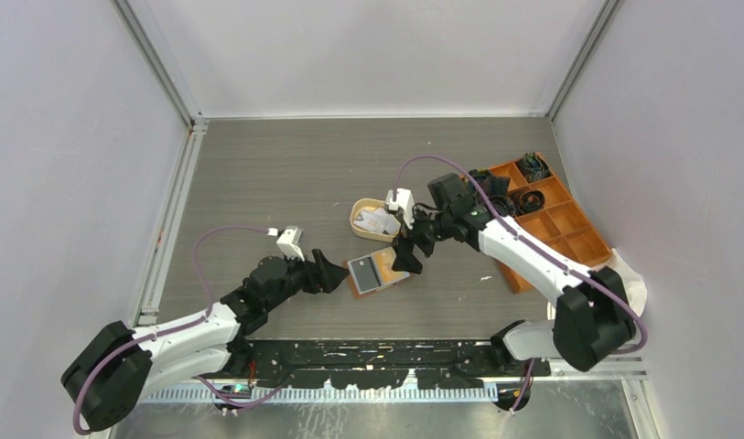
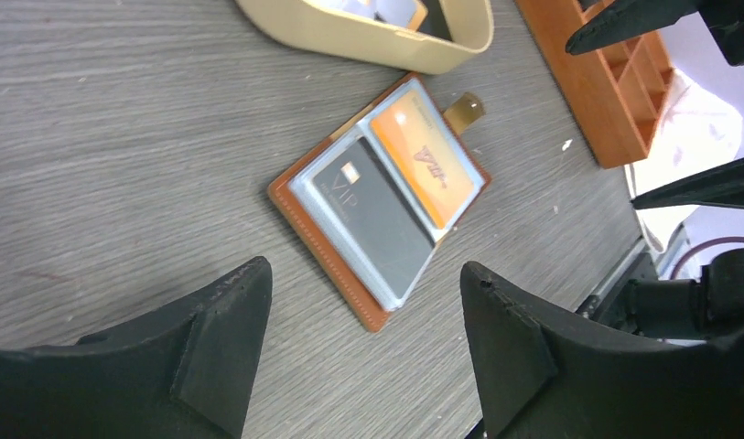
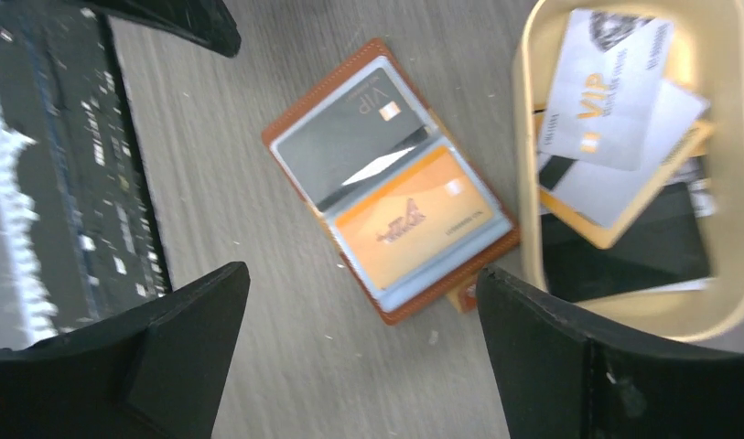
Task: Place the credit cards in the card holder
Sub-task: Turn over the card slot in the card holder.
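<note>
Top external: card holder open, lengthwise left-right; left claw, right claw released

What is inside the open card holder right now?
The card holder lies open: a dark VIP card fills one half, an orange card the other. Anything tucked behind those two cards is covered.

- Counter: grey, streaked wood grain.
- Card holder, just ahead of the left claw: tan-brown leather with paler stitching along its edge.
- Grey card, in the sleeve nearer that claw: dark grey, pale "VIP" lettering, small orange chip.
- Orange card, in the farther sleeve: bright orange, red-brown logo.
- Tray, ahead of the right claw: cream.
- Silver card: silver-white, orange "VIP".
- Black card: plain black.
- Box: orange.
- Both claws: black.
</note>
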